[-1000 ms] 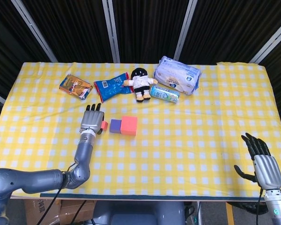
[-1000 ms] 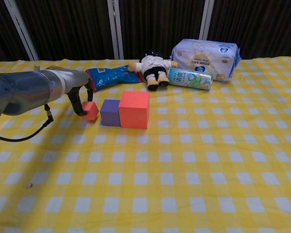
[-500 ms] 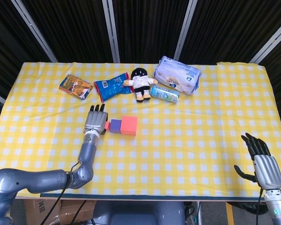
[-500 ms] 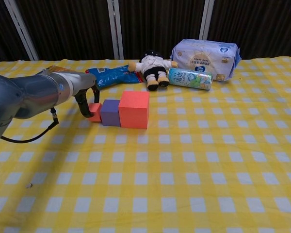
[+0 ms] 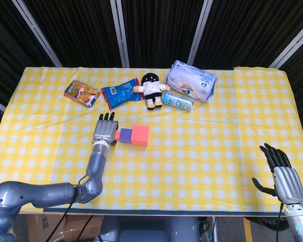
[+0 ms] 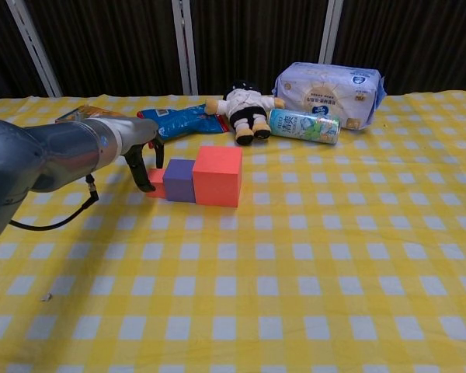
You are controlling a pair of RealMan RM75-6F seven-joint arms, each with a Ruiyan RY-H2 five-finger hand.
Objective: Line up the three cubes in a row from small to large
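Three cubes stand in a row on the yellow checked cloth, touching one another. The small red cube (image 6: 155, 180) is on the left, the purple cube (image 6: 179, 180) in the middle and the large red cube (image 6: 217, 176) on the right. In the head view the purple cube (image 5: 125, 135) and the large red cube (image 5: 140, 135) show plainly, while the small one is almost hidden under my left hand (image 5: 105, 130). That left hand (image 6: 142, 149) reaches down with open fingers and rests against the small red cube. My right hand (image 5: 285, 177) hangs over the table's front right part, fingers spread, holding nothing.
Along the back lie an orange snack pack (image 5: 81, 93), a blue chip bag (image 5: 120, 93), a small doll (image 5: 151, 89), a green can (image 5: 177, 100) on its side and a tissue pack (image 5: 191, 84). The cloth's front edge (image 5: 156, 210) runs close to my body.
My left hand has slid the small red cube to the right until it touches the purple cube, and the row has shifted slightly right. The right hand has not moved.
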